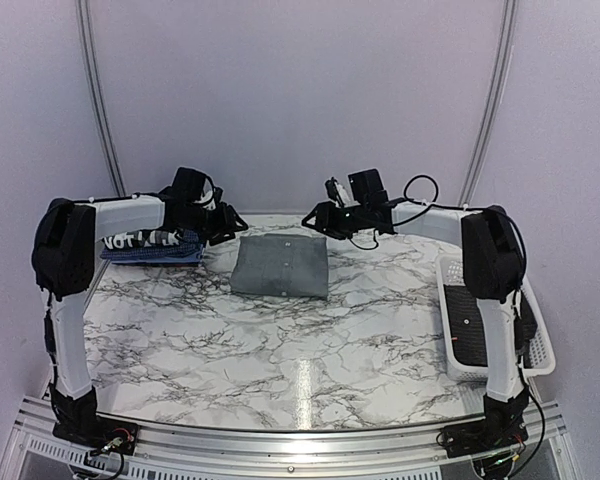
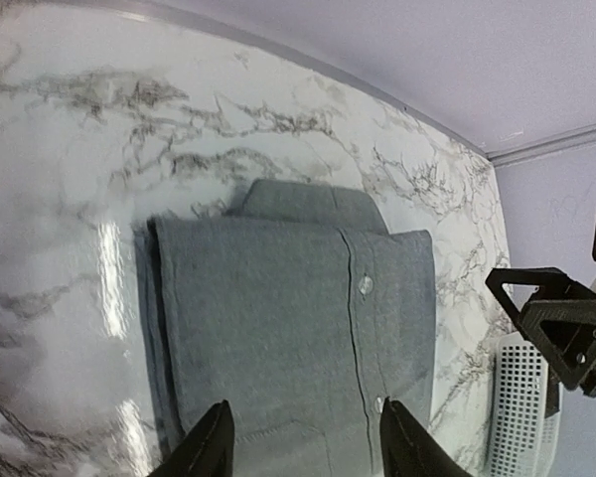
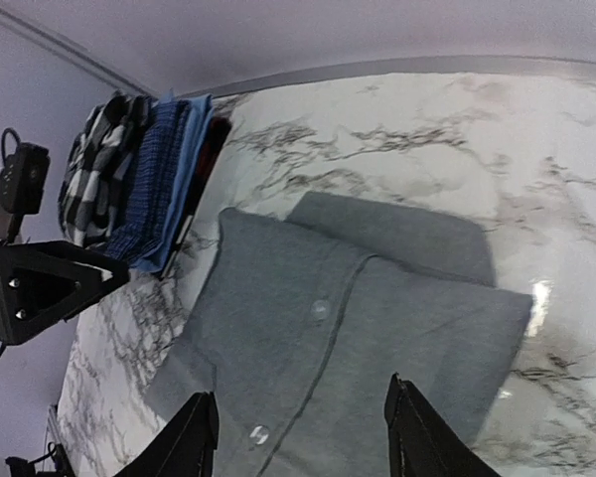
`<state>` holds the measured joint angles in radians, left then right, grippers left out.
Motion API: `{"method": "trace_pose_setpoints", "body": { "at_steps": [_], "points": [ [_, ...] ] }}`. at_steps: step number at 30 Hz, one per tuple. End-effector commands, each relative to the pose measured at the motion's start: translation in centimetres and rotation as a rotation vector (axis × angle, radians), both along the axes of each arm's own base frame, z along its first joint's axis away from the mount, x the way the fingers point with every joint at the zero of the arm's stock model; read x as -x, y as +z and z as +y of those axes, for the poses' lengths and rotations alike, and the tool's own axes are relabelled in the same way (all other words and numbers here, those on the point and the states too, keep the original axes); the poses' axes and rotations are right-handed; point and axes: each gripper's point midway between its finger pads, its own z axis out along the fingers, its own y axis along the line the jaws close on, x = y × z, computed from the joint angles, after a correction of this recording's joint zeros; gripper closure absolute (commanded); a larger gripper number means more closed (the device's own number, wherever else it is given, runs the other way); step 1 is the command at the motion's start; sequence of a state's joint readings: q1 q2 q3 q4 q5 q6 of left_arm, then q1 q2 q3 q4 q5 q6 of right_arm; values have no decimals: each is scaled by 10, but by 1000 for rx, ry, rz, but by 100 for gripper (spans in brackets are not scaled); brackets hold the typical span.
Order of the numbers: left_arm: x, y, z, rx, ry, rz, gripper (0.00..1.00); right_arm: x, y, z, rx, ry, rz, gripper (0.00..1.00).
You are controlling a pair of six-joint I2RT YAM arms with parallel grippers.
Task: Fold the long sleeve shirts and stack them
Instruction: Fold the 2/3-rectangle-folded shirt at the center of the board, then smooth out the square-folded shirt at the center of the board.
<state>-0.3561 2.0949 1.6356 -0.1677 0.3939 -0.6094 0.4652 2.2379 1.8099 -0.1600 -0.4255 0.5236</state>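
Two sets of fingers hang over the far part of the counter [image 1: 280,370]. The left fingers [image 2: 211,447] and the right fingers [image 3: 194,437] are both spread moderately wide with nothing pinched between them, each above one side of the grey shirt [image 1: 280,265]. That shirt lies folded flat, with its collar toward the back wall and well apart from every counter edge. A broad stretch of bare marble lies between it and the arm bases.

A stack of shirts [image 1: 150,248] sits at the far left edge, partly hidden in the top view by the left arm. The right wrist view shows its layers from the side, with a black-and-white checked shirt [image 3: 99,169] against a blue shirt [image 3: 169,169]. A white basket [image 1: 540,345] lines the right edge. Only the top view looks into it, where something dark lies. The left wrist view catches just its corner, and both wrist views show the grey shirt's buttons.
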Motion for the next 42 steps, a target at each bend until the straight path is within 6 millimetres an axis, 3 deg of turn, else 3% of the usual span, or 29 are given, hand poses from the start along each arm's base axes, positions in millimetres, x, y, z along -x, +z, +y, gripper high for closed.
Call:
{"method": "trace_pose_setpoints", "body": {
  "at_steps": [1, 7, 13, 19, 22, 25, 31, 35, 42],
  "points": [
    [43, 2, -30, 47, -111, 27, 55, 39, 18, 51, -97, 142, -9, 47],
    [74, -41, -60, 47, -174, 103, 67, 63, -9, 83, -138, 207, 40, 48],
    [91, -89, -58, 40, -162, 165, 74, 78, -58, 80, -134, 218, 124, 48],
    [104, -94, -51, 25, -149, 170, 76, 96, -83, 69, -117, 222, 175, 49],
    [106, -82, -50, 35, -150, 152, 75, 97, -77, 66, -106, 218, 168, 49],
    [104, -63, -44, 12, -134, 109, 75, 90, -56, 64, -79, 201, 123, 49],
    [102, -65, 10, -133, 5, 113, 74, 86, -32, 73, -92, 210, 88, 54],
    [100, -77, 21, -123, 3, 148, 73, 93, -33, 88, -101, 239, 90, 61],
    [83, -89, 13, -104, -34, 157, 67, 100, -55, 95, -90, 252, 126, 72]
  ]
}}
